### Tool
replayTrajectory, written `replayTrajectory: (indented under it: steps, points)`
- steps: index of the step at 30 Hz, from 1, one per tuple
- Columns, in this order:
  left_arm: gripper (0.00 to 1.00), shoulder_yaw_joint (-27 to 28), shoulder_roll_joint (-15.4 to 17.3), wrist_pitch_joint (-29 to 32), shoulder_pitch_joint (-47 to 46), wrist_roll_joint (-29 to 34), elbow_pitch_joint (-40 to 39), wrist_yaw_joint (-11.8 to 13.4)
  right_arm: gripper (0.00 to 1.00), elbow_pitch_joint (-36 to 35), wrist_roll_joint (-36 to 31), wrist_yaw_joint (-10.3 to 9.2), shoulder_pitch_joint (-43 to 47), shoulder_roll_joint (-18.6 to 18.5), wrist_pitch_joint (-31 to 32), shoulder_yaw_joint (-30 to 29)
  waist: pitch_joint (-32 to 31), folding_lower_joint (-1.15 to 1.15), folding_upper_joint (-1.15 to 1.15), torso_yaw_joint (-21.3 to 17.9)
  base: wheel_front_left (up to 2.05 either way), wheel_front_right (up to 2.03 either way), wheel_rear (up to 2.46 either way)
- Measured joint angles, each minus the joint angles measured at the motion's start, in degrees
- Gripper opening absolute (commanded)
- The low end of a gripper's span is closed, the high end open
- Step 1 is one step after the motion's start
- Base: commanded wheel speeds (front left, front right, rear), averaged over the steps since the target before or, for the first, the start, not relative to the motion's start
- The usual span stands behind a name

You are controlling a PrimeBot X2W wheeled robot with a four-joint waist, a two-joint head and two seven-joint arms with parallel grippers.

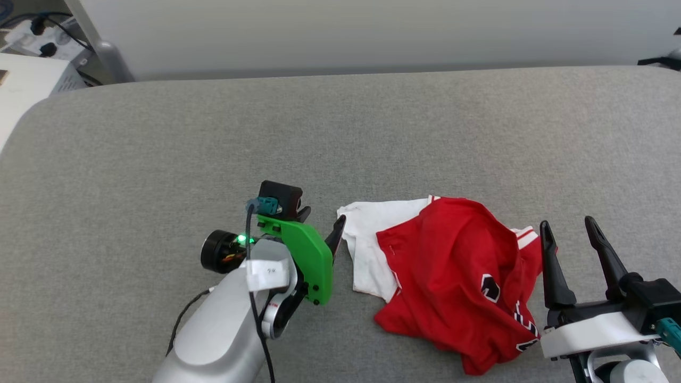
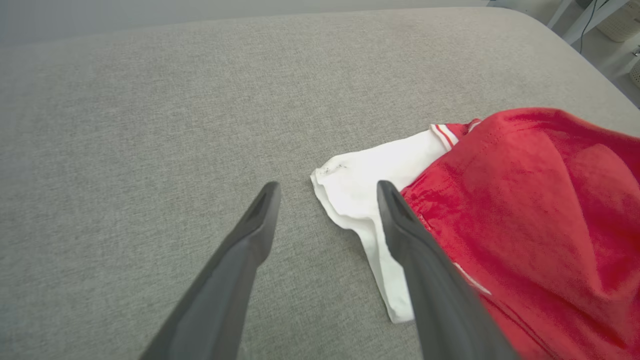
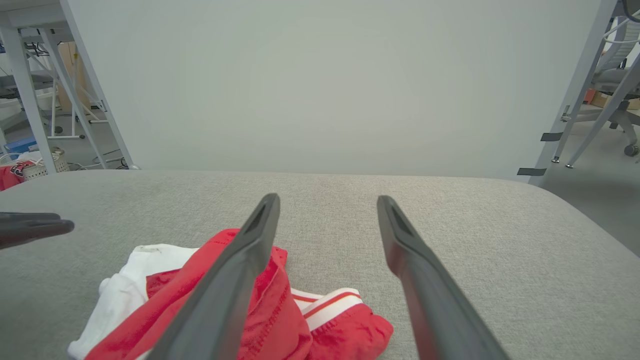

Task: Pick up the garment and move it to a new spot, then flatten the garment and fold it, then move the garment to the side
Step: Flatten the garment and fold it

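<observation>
Behind the far edge of the grey fabric-covered bench stands a plain white panel. Past it, in the right wrist view, are slanted metal frame legs, an office chair off the right end, and a small pale basket on the floor to the left. Red cloth lies just beside the basket, whose contents cannot be made out. The garment lies crumpled on the near right part of the bench, red body heaped up, one white sleeve spread toward the left. The left gripper hovers near that sleeve's corner, jaws spread apart and empty. The right gripper stands at the garment's right side, jaws likewise parted, gripping nothing. The bench's left half and far strip lie bare.
</observation>
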Motion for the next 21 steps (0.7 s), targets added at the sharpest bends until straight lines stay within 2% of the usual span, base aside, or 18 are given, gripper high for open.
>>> replayTrajectory:
  steps: [3, 8, 19, 20, 21]
  points:
    - [1.00, -1.16, 0.09, 4.97, -3.19, 0.53, 2.82, 0.09, 1.00, 0.02, -0.01, 0.00, -1.04, 0.01, 0.00, 0.46, 1.57, 0.00, 0.00, -1.27, 0.00, 0.00, 0.00]
    - [1.00, -1.45, -0.03, 7.31, -7.36, 1.37, 7.25, 0.86, 1.00, 0.10, -0.01, 0.00, -1.94, 0.08, 0.00, 0.93, 3.98, 0.00, 0.00, -3.67, 0.00, 0.00, 0.00]
    - [1.00, -2.99, -0.03, 6.49, -11.76, 2.88, 15.93, 0.98, 1.00, 0.18, -0.01, 0.00, -3.07, 0.36, 0.00, 1.55, 8.42, 0.00, 0.00, -7.42, 0.00, 0.00, 0.00]
    - [0.48, -3.11, -0.04, 6.54, -12.09, 2.88, 16.47, 0.80, 1.00, 0.18, -0.02, 0.00, -3.07, 0.38, 0.00, 1.53, 8.65, 0.00, 0.00, -7.56, 0.00, 0.00, 0.00]
    - [0.13, -3.12, -0.07, 6.50, -12.38, 2.87, 16.89, 0.46, 1.00, 0.16, -0.04, 0.00, -3.07, 0.42, 0.00, 1.48, 8.88, 0.00, 0.00, -7.66, 0.00, 0.00, 0.00]
